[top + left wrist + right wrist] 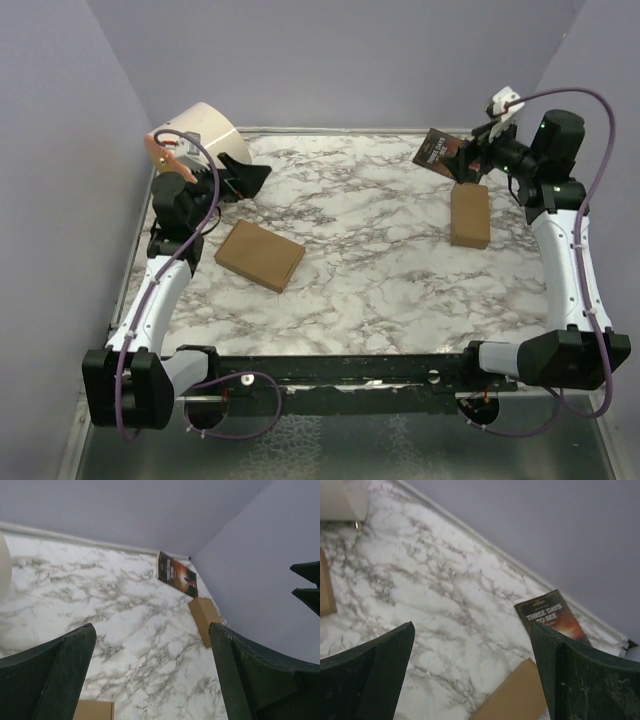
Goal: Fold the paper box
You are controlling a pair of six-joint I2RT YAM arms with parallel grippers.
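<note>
In the top external view, the paper box (pixel 259 255) is lying folded flat and closed on the marble table (pixel 370 270), left of centre and turned at a slant, with nothing touching it. The left gripper (pixel 248 182) is hovering in the upper left, apart from the box and beside a cream cylinder (pixel 205 130). The right gripper (pixel 468 162) is hanging in the upper right, just up-frame of a narrower brown box (pixel 470 215) and in front of a dark booklet (pixel 440 152). In the left wrist view, that gripper's 2 fingers (pixel 50 680) are standing spread wide with only tabletop between them, gripping nothing. A corner of the paper box is showing at the bottom edge, while the booklet and the narrower brown box are sitting by the wall, right of centre. In the right wrist view, the 2 fingers (pixel 585 680) are likewise gaping wide and holding nothing. The paper box is peeking in at the left edge, the booklet is lying right of centre, and the narrower brown box is showing at the bottom.
</note>
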